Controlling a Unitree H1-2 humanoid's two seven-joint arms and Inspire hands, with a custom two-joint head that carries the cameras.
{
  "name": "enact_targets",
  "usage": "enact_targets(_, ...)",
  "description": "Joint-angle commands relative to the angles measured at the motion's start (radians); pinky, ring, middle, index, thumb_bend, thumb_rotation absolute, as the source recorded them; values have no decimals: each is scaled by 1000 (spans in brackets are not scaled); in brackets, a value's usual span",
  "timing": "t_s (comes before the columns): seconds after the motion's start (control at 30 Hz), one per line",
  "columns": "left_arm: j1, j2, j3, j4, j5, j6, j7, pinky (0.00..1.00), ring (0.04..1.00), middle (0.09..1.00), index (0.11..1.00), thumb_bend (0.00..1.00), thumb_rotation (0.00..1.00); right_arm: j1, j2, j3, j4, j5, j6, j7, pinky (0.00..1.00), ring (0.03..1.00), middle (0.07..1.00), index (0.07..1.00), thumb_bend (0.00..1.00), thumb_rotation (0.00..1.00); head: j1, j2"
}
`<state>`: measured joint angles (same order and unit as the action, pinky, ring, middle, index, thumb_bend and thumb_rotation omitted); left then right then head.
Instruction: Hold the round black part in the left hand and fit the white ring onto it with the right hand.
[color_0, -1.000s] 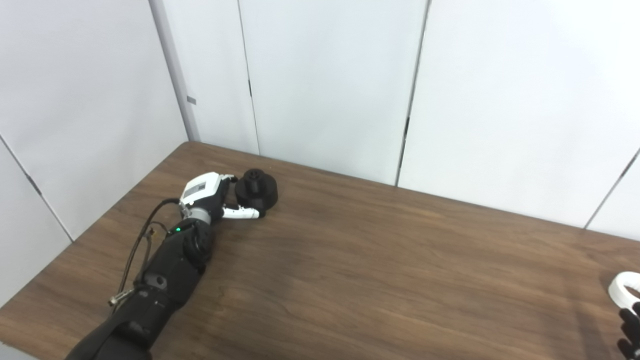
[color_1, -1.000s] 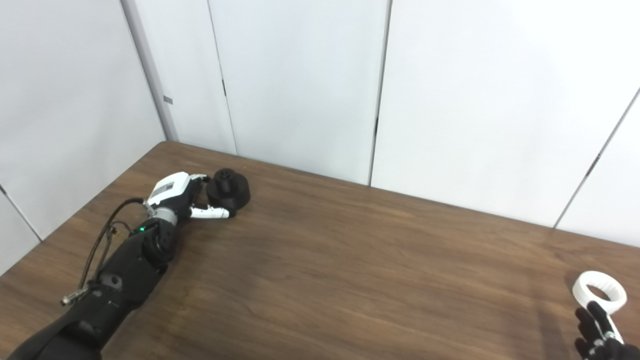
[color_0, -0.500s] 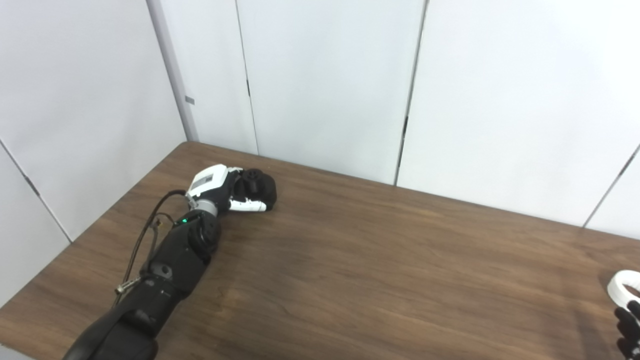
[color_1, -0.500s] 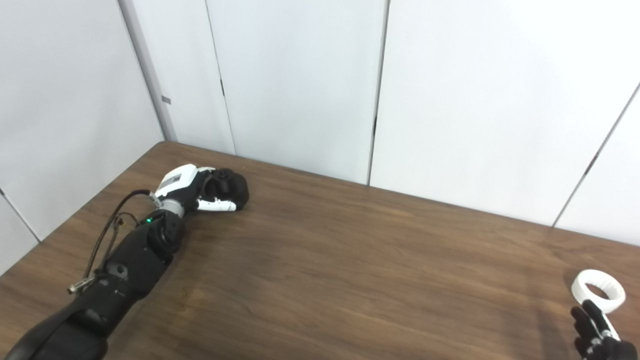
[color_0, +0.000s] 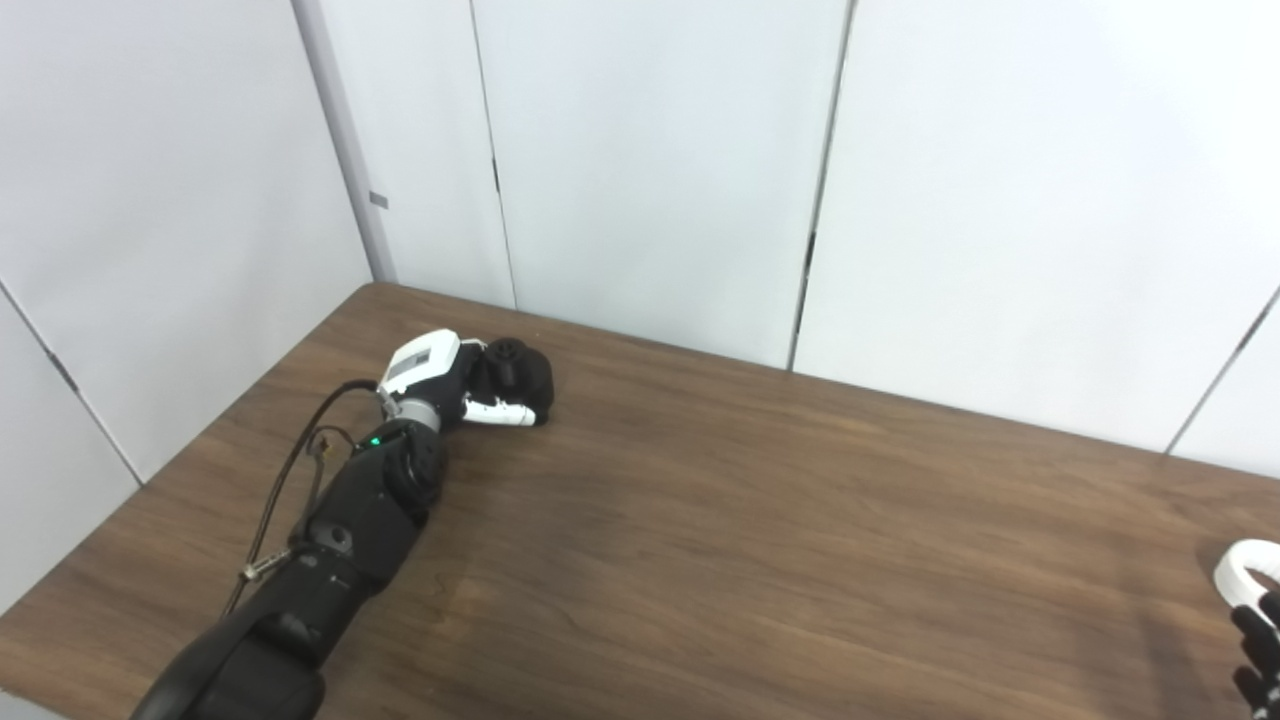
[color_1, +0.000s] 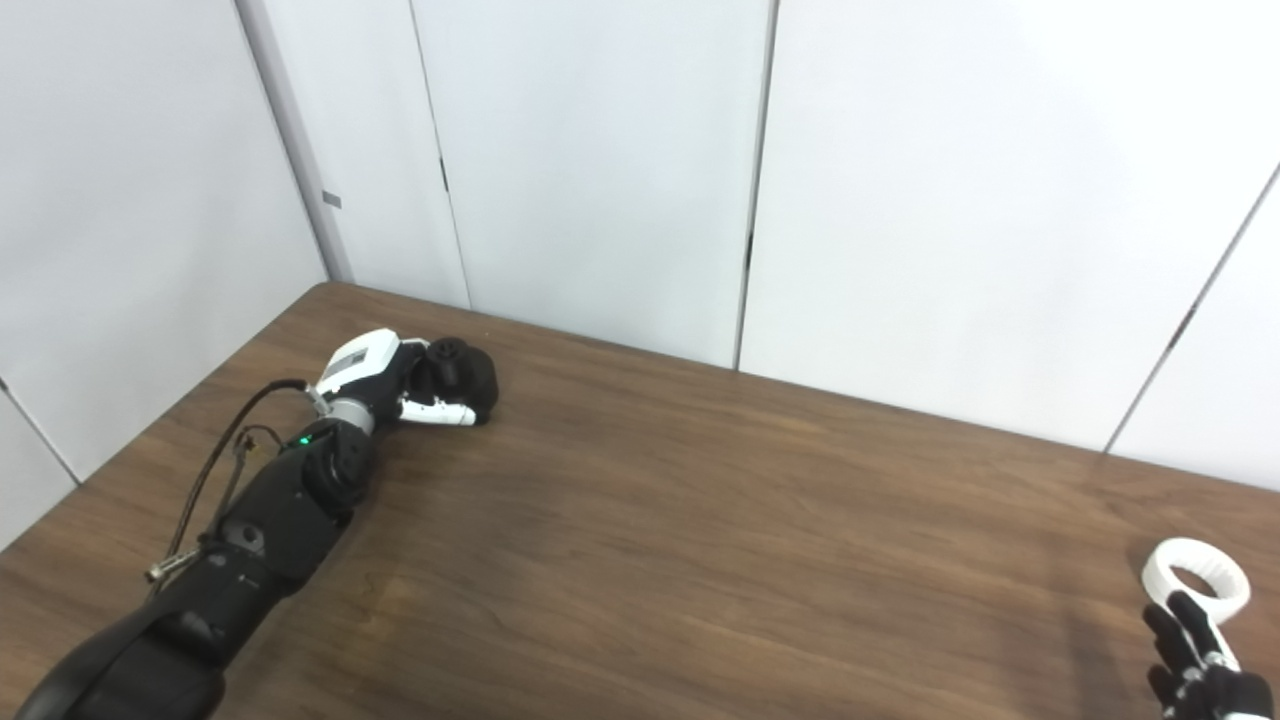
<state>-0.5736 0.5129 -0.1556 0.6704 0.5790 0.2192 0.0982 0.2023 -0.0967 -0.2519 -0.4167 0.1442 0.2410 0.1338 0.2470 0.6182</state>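
Black part (color_0: 520, 375) sits clasped in left hand (color_0: 455, 385).

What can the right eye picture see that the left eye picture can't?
Only the right eye view shows the whole white ring, hole and all, with the right hand's fingers reaching up to its near edge. Only the left eye view shows more of the wall left of the table; there the ring is cut off at the picture's edge. Both show the left hand wrapped around the round black part on the brown table.
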Motion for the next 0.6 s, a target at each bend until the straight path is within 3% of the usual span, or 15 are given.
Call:
enact_targets(0.0,-58,18,2,-22,2,-11,26,1000,955,889,743,1000,493,114,3,10,-44,12,-14,-3,1000,998,934,947,694,1000,3,1)
enact_targets(0.23,-60,17,2,-13,2,-4,36,999,955,887,651,1000,467,115,1,9,-55,17,2,-3,1000,1000,943,960,679,1000,3,5)
enact_targets(0.33,-57,9,17,-3,-10,-20,73,1000,955,873,590,970,383,115,-4,7,-46,19,-9,3,1000,1000,943,962,686,1000,4,6)
enact_targets(0.4,-54,1,28,-1,-15,-31,106,1000,948,858,542,905,278,115,-1,7,-52,20,-2,1,1000,1000,945,965,687,1000,4,8)
enact_targets(0.43,-52,-2,32,0,-18,-35,119,1000,944,841,512,720,176,116,0,8,-56,20,2,0,1000,1000,946,965,685,1000,4,8)
enact_targets(0.47,-52,-5,35,3,-22,-43,132,1000,942,833,497,625,124,116,0,8,-58,21,4,0,1000,1000,946,965,684,1000,4,8)
enact_targets(0.57,-49,-11,45,17,-37,-77,174,977,916,791,480,535,59,117,-1,9,-58,21,-3,4,1000,1000,949,970,676,1000,3,11)
